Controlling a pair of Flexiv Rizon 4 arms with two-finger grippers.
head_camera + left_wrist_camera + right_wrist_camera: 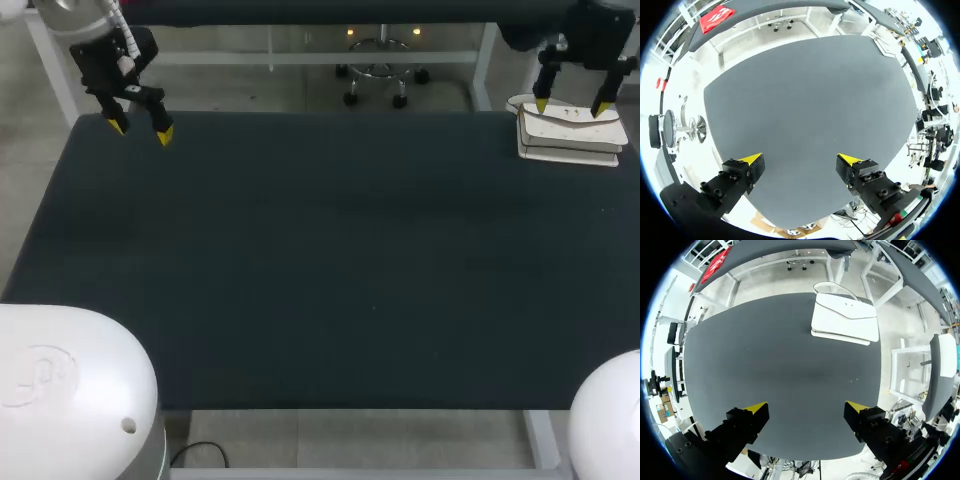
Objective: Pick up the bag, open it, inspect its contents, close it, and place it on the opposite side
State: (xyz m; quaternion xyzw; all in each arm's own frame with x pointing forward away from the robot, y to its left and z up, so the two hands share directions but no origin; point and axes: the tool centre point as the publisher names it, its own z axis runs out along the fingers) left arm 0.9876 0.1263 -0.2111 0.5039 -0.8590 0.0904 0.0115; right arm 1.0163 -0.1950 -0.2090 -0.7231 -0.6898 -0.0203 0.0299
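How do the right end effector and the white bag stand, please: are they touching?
Apart. The right wrist view shows the white bag well ahead of the open right end effector, with bare table between them.

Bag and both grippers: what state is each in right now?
Bag: flap shut, lying flat at the far right corner of the table, not held.
Left gripper: open, empty, above the table's far left corner.
Right gripper: open, empty, above the table with the bag ahead of it, not touching it.
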